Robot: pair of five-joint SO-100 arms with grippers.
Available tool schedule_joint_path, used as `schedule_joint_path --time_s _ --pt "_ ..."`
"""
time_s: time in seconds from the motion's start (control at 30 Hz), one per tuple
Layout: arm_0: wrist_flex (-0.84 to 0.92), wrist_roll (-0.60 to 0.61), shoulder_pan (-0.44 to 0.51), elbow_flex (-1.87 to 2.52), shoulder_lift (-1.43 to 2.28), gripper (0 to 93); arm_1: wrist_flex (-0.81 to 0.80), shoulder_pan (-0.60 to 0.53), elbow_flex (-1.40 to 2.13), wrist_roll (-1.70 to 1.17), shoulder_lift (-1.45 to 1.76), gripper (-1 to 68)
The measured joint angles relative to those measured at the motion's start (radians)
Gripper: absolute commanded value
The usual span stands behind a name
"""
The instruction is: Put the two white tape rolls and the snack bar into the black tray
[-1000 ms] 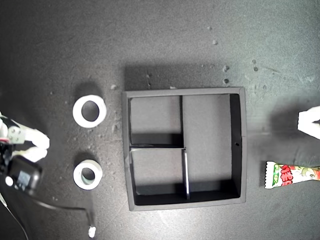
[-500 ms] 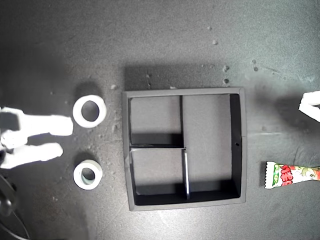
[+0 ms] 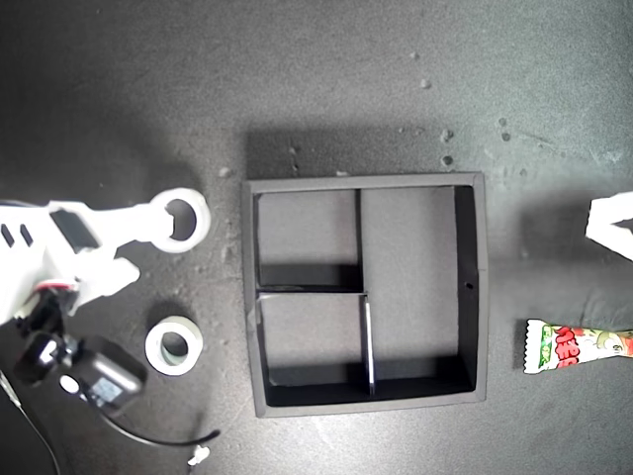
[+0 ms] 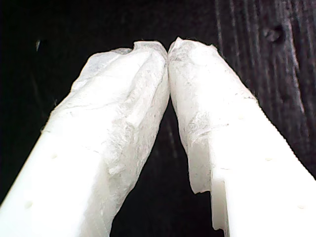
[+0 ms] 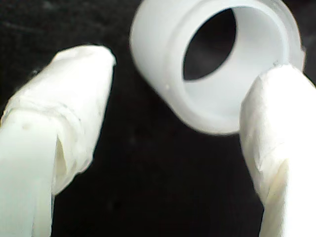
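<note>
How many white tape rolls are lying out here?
2, both on the exterior view's left of the black tray: upper roll at my second gripper, lower roll below it.

This looks like a robotics test bench in a lab or hobby workshop, though the tight overhead framing shows no room around it. A dark grey, felt-like work mat [image 3: 326, 89] speckled with pale crumbs fills the exterior view. A white, 3D-printed-looking plastic robot arm [image 3: 59, 247] with exposed wiring and a small black camera module [image 3: 99, 381] on a thin black cable [image 3: 163, 437] reaches in from that view's left.
</note>
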Motion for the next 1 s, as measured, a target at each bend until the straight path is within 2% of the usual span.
schedule_joint_path --time_s 0.1,0.5,0.6,0.7,0.8,0.9,1.0 --pt "-0.011 0.003 -0.006 -0.035 -0.091 19.9 -0.003 -0.029 0.000 -0.012 0.000 -0.3" --pt "-0.023 0.003 -0.026 -0.109 -0.313 19.2 -0.003 -0.032 0.000 -0.012 0.000 -0.3" --pt "-0.029 0.003 -0.031 -0.123 -0.362 15.5 -0.003 -0.017 0.000 0.014 0.000 -0.3" --pt "-0.032 0.008 -0.046 -0.143 -0.422 7.2 -0.008 0.015 0.000 0.107 0.000 -0.3" --pt "-0.032 -0.008 -0.083 -0.169 -0.469 1.5 0.028 0.060 0.000 0.347 0.000 -0.4" --pt "0.011 0.002 -0.106 -0.212 -0.469 0.2 0.034 0.083 0.000 0.486 0.000 -0.4" --pt "0.120 0.035 -0.132 -0.313 -0.466 0.2 0.002 0.143 0.000 0.431 0.000 -0.4"
